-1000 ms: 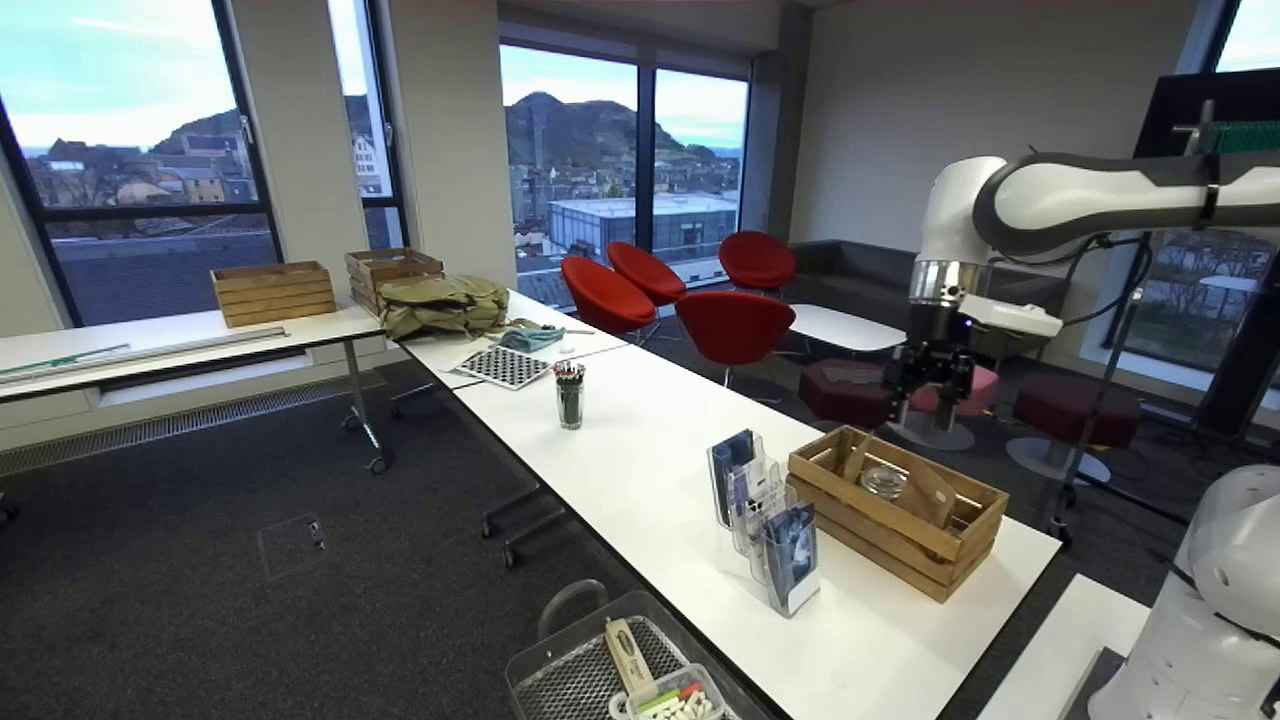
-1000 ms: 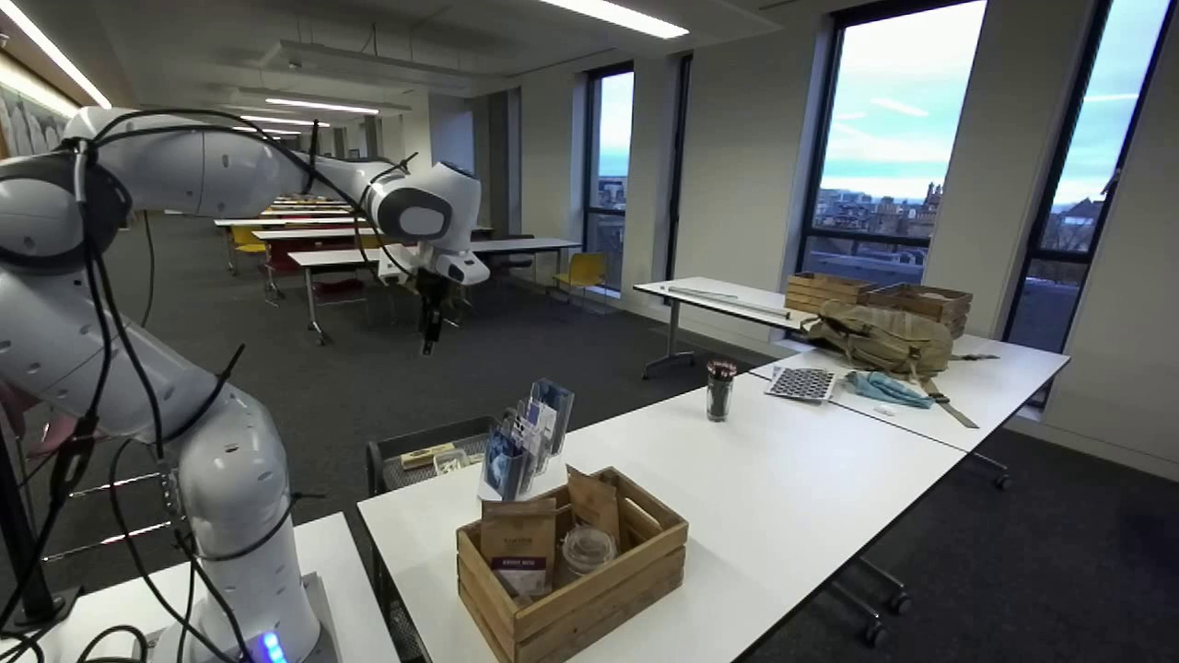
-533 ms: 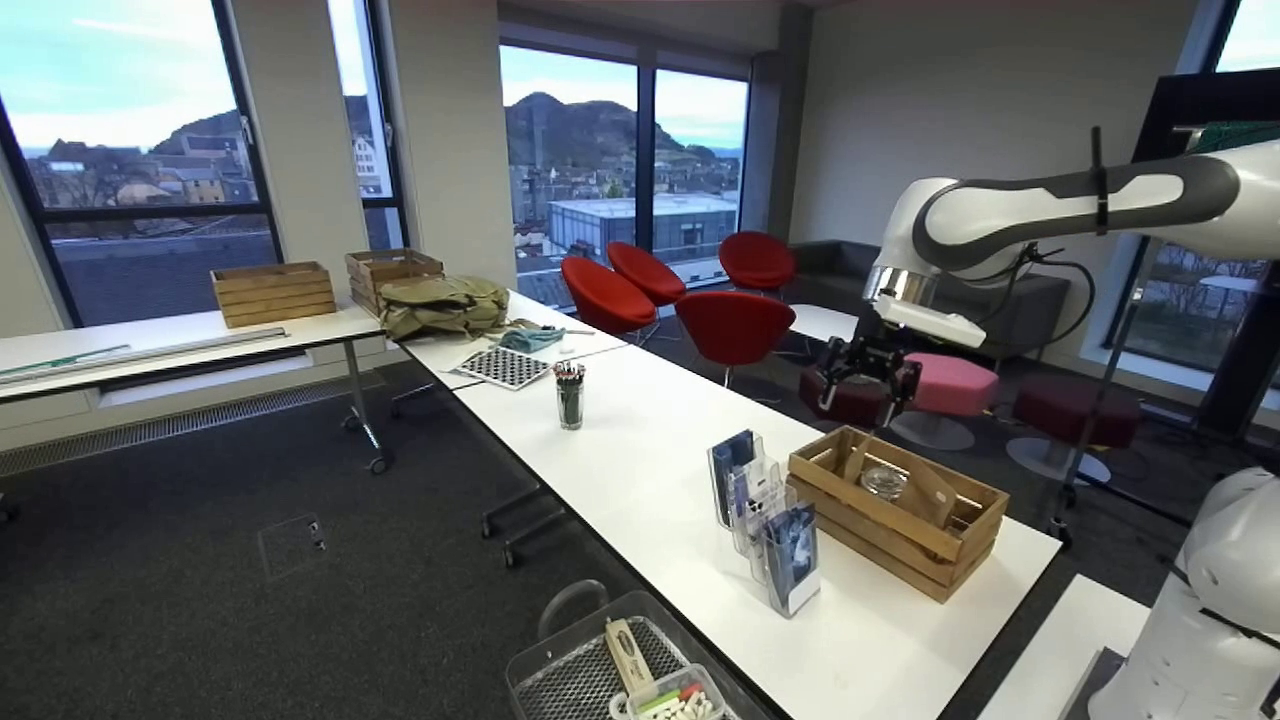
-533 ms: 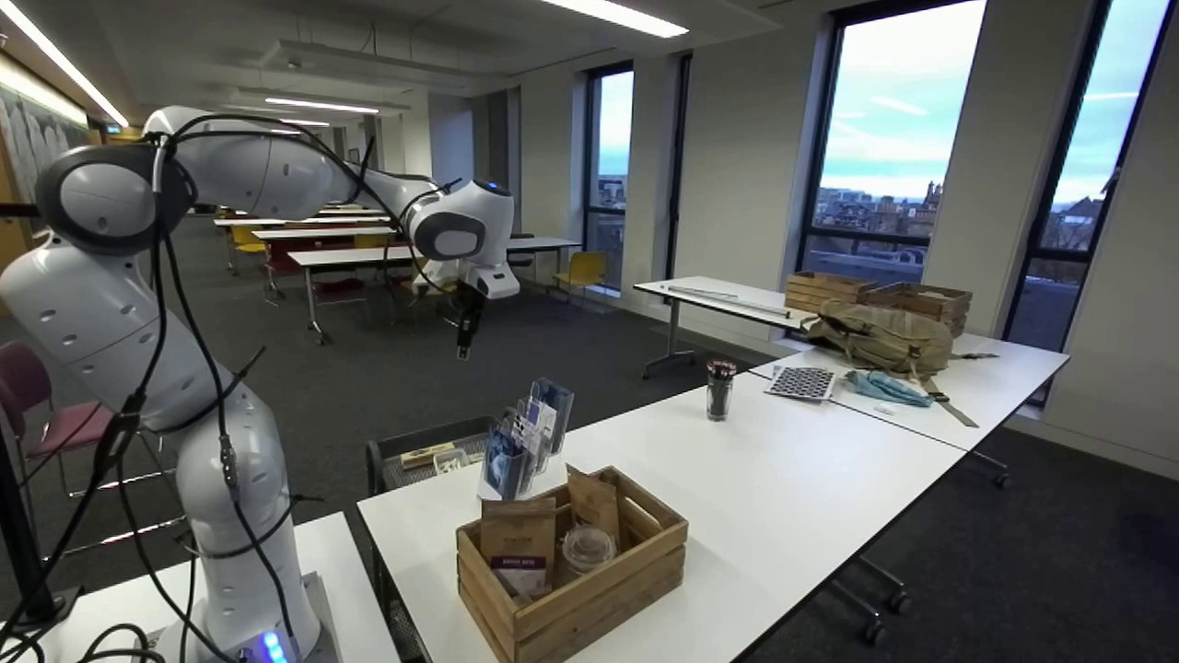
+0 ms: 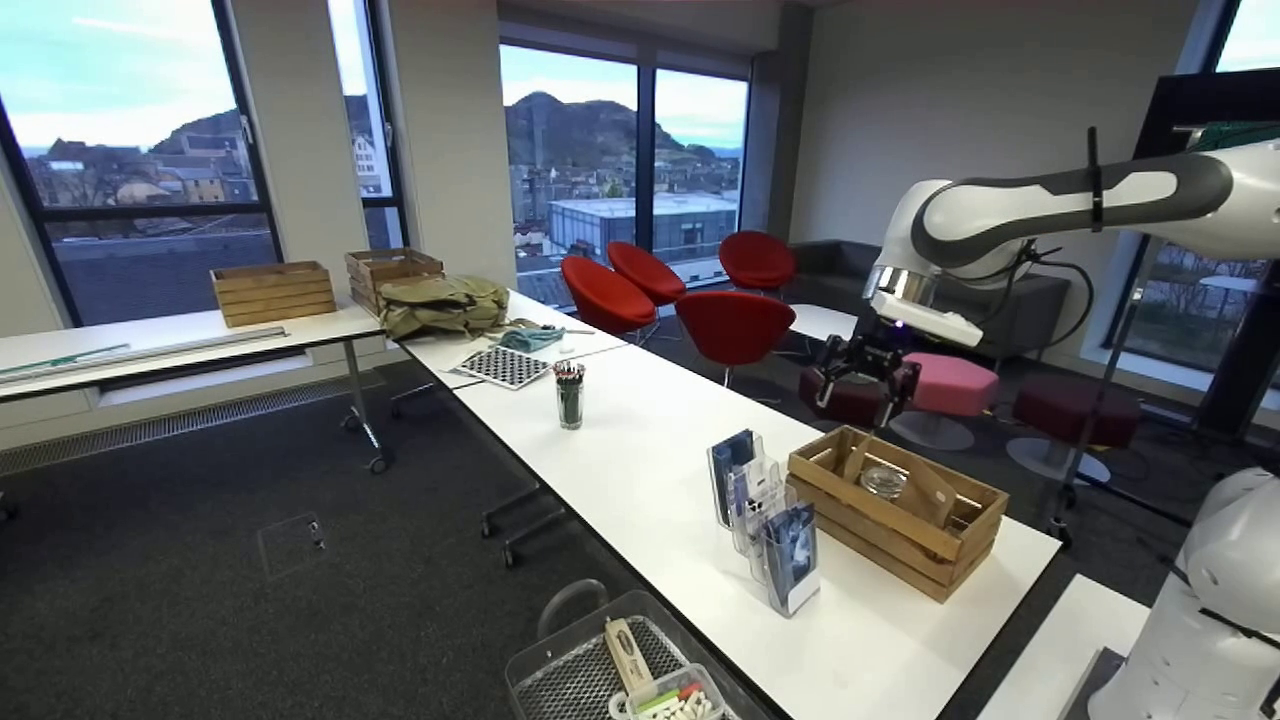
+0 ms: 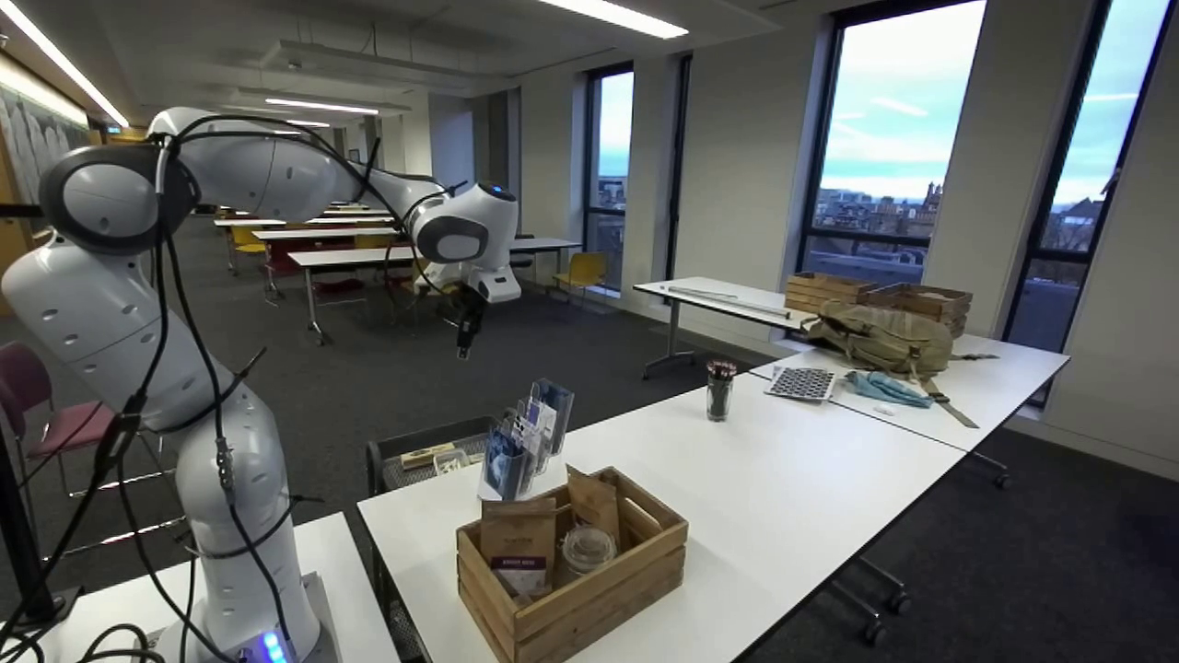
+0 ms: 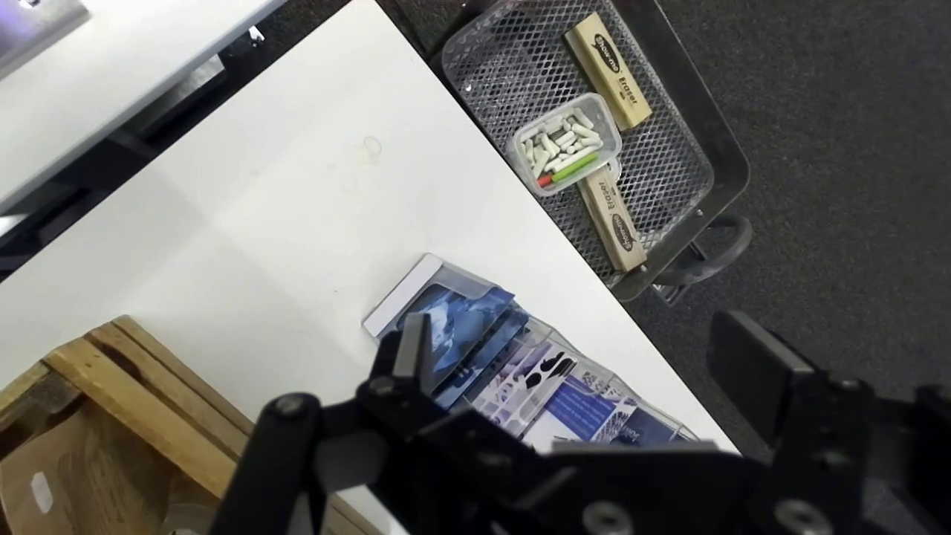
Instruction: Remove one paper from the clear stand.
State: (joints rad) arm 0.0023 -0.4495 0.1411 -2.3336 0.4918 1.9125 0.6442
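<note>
The clear stand [image 5: 803, 592] stands upright on the white table in both exterior views [image 6: 528, 433], with several leaflets in its tiered pockets. A blue and white paper [image 5: 792, 545] sits in the front pocket; it also shows in the wrist view [image 7: 462, 323]. A dark blue leaflet [image 5: 735, 465] is in the back pocket, and purple and white ones sit between. My gripper [image 5: 855, 408] is open and empty, in the air above the stand's height and apart from it. In the wrist view its fingers [image 7: 585, 349] are wide apart, and its body hides the stand's far end.
A wooden crate [image 5: 900, 520] with paper bags and a jar stands close beside the stand. A mesh tray [image 7: 661, 186] with erasers and a chalk box is beyond the table edge. A glass of pencils [image 5: 570, 405] stands farther along the table [image 6: 737, 488].
Over the last second the arm has swung and reached forward, and the gripper has turned and come nearer to the stand. Almost nothing moved in the last half second. The papers stayed put.
</note>
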